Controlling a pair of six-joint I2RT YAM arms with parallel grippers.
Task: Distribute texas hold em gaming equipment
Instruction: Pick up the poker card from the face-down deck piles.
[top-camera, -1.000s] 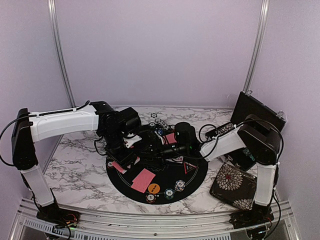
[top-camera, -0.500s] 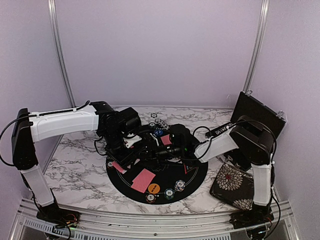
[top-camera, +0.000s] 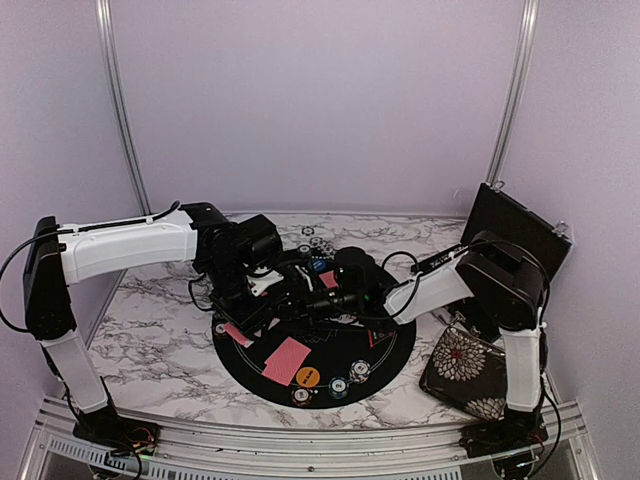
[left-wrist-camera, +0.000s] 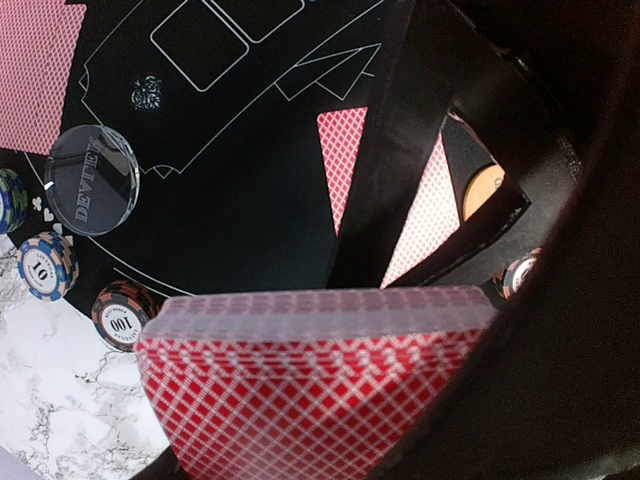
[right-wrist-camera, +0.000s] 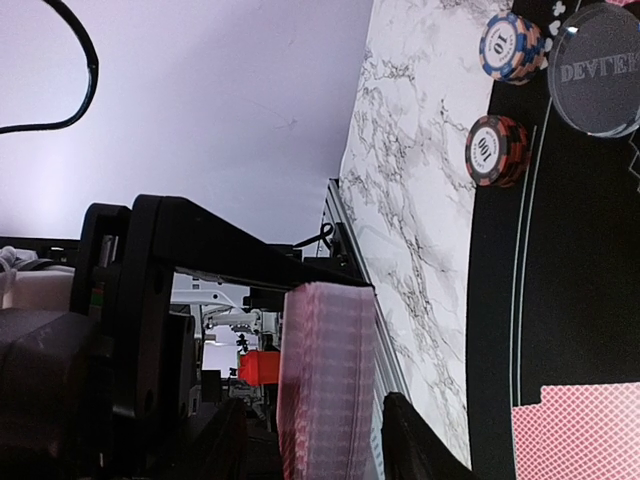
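Observation:
My left gripper (top-camera: 268, 303) is shut on a deck of pink-red-backed playing cards (left-wrist-camera: 320, 390), held above the left side of the round black mat (top-camera: 392, 350). From the right, my right gripper (right-wrist-camera: 315, 405) reaches in with its jaws open. They straddle the deck's edge (right-wrist-camera: 325, 380), with a narrow gap on each side. Single cards (top-camera: 287, 360) lie face down on the mat. Striped chip stacks (top-camera: 339, 385) and an orange disc (top-camera: 308, 377) sit by the near rim. More chips (right-wrist-camera: 495, 150) and a clear dealer button (left-wrist-camera: 92, 180) lie at the mat's edge.
A floral pouch (top-camera: 468, 370) lies on the marble table right of the mat, beside the right arm. Behind it an open black case (top-camera: 515, 225) leans against the wall. More chips (top-camera: 318, 247) sit at the mat's far rim.
My right gripper has slid left across the mat up to the deck, and its jaws have narrowed around it. The left arm and deck have stayed put.

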